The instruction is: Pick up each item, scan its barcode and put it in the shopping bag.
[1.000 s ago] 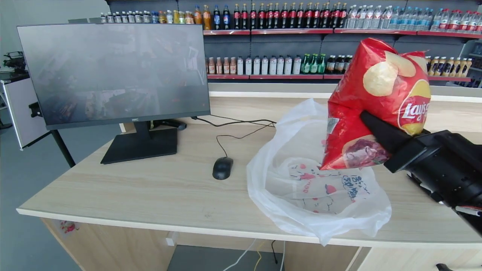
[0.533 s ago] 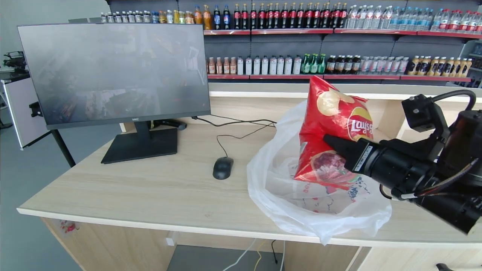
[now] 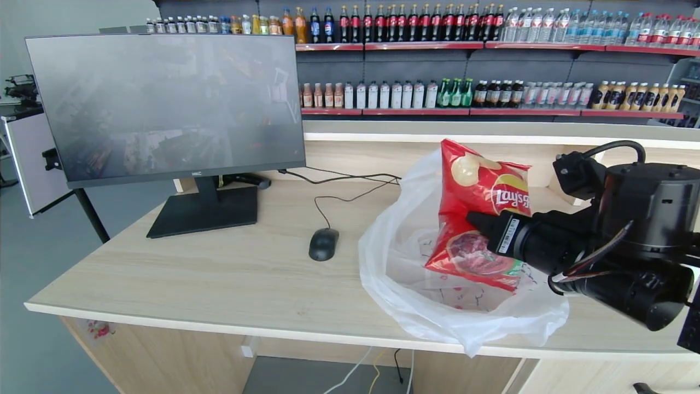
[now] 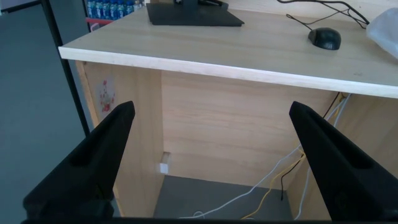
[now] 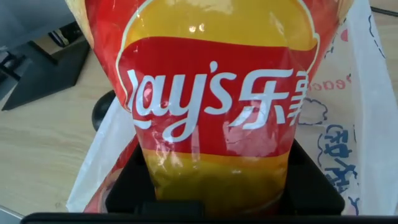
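**Operator:** What has changed?

**Spotter:** Down and to the left. In one second your right gripper (image 3: 479,219) has carried the chips (image 3: 484,189) from high over the desk (image 3: 219,279) into the mouth of the bag (image 3: 391,257).

**Operator:** Take me across from the left.

**Spotter:** Your left gripper (image 4: 211,107) hangs in front of the desk, a little higher than its top. Its fingers are wide apart with nothing between them. On the desk's left stands the monitor (image 3: 164,106), screen dark. Right of its base you see the mouse (image 3: 323,244), with its cable running back toward the monitor.

**Operator:** And the bag?

**Spotter:** It lies right of the mouse, near the front edge, translucent white with its mouth gaping upward.

**Operator:** Where are the chips now?

**Spotter:** They are upright and a little tilted. The lower end is inside the bag's mouth and the top stands above its rim. You can't tell whether the packet touches the plastic underneath.

**Operator:** Grip?

**Spotter:** Your right gripper comes in from the right and is clamped on the packet's middle, one finger on each face. From the right wrist you see the chips (image 5: 211,93) squeezed between both fingers (image 5: 127,183). The bag (image 5: 367,93) and the mouse (image 5: 101,112) lie beyond.

**Operator:** Behind?

**Spotter:** Shelves (image 3: 437,46) of bottles (image 3: 415,24) run along the back wall.
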Tool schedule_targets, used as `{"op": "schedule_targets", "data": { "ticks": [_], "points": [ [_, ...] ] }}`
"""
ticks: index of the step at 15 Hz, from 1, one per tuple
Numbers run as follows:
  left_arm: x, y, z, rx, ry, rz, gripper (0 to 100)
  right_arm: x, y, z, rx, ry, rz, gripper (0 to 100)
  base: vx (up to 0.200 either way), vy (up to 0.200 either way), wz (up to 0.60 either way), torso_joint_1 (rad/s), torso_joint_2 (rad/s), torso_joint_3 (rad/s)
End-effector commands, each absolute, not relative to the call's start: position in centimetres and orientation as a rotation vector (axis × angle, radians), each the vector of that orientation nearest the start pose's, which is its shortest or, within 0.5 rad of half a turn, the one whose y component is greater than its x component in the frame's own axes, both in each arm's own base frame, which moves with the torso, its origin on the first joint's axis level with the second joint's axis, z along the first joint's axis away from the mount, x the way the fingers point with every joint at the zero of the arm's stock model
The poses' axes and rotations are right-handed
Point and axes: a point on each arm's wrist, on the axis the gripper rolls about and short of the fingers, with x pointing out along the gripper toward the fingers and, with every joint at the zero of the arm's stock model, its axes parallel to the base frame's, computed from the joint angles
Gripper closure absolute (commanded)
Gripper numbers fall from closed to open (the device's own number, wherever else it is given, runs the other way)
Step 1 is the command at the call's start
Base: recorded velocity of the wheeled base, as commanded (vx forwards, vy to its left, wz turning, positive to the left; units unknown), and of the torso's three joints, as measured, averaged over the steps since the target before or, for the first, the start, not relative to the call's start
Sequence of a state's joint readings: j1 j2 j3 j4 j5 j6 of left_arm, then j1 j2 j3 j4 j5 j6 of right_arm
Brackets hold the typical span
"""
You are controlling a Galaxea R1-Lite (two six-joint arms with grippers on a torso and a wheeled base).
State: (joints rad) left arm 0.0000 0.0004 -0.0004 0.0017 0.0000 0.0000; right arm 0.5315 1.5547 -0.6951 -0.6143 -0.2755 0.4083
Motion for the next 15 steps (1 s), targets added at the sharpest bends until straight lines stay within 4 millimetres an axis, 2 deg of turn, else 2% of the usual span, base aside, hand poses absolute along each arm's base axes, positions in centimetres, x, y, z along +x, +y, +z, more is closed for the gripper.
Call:
{"op": "schedule_targets", "data": {
  "ticks": [1, 2, 5, 11, 15],
  "points": [
    [-2.3, 0.0, 7.6, 0.000, 0.000, 0.000, 0, 23.7, 13.1, 18.1, 0.300, 0.311, 0.189, 100, 0.000, 0.000, 0.00, 0.000, 0.00, 0.000],
    [-2.3, 0.0, 7.5, 0.000, 0.002, 0.000, 0, 24.0, 13.2, 17.1, 0.301, 0.343, 0.178, 100, 0.000, 0.000, 0.00, 0.000, 0.00, 0.000],
    [-2.3, 0.0, 7.6, 0.000, 0.000, 0.000, 0, 23.4, 13.3, 16.0, 0.279, 0.379, 0.180, 100, 0.000, 0.000, 0.00, 0.000, 0.00, 0.000],
    [-2.3, 0.0, 7.6, 0.000, 0.000, 0.000, 0, 23.0, 13.3, 14.8, 0.258, 0.419, 0.174, 100, 0.000, 0.000, 0.00, 0.000, 0.00, 0.000],
    [-2.3, 0.0, 7.5, 0.000, 0.002, 0.000, 0, 23.0, 13.3, 14.8, 0.258, 0.418, 0.172, 100, 0.000, 0.000, 0.00, 0.000, 0.00, 0.000]
  ]
}}
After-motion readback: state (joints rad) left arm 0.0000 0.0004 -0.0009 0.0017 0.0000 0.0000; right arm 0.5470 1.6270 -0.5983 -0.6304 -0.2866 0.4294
